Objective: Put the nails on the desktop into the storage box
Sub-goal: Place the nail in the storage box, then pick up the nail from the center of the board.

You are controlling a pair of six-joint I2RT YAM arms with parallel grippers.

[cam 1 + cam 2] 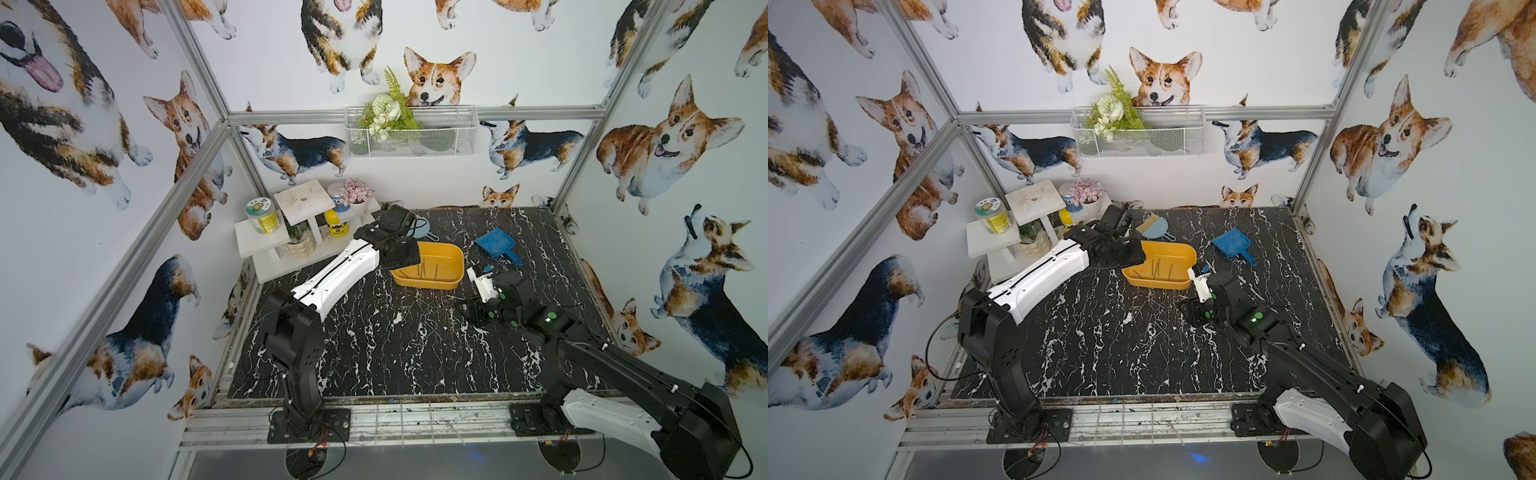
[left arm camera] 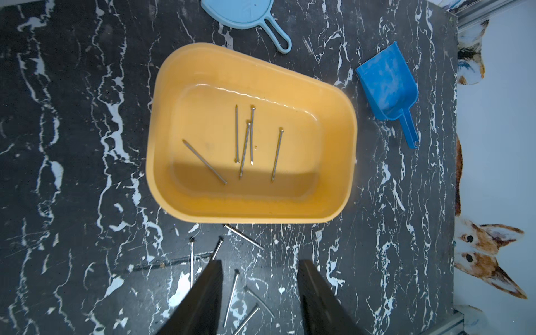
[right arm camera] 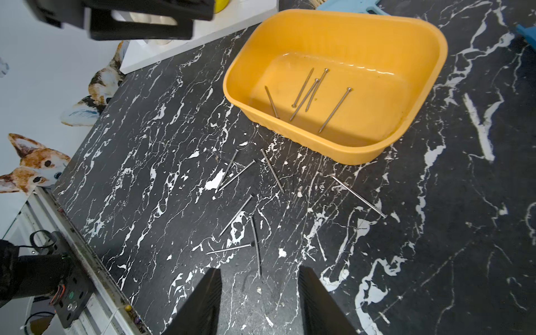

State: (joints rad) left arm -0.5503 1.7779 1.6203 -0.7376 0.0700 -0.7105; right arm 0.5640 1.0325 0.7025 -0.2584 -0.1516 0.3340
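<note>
**Five nails boxed, seven loose on the desktop**

Five nails [image 2: 277, 155] flat on the floor of the storage box [image 2: 162, 116]. Four of them roughly parallel, long axes across the tub's short side, at right angles to its long rim. Three of those with heads toward the pale blue handled pan [image 2: 240, 11] beyond the box. The fourth reversed, point that way and head toward the robot's side. Two of the four crossing near their heads. Fifth set apart nearer one end of the tub, slanted diagonally, head end hard to tell.

Seven loose nails [image 3: 236, 216] on the desktop [image 3: 145, 174], all lying flat, scattered just in front of the box's near long wall. No common direction among them. Two meeting at one end in a narrow V. One beside that pair, angled toward the box. One well off to the side by itself. Three more nearer the right gripper [image 3: 259, 269], two of these meeting at close to a right angle.

Left gripper [image 2: 260, 262]: jaws parted with a clear gap, nothing between them, poised above one end of the box in both top views. Right gripper: jaws likewise parted and empty, low over the desktop beside the loose nails, touching none. Blue dustpan [image 2: 385, 87] on the desktop just beside the box.
</note>
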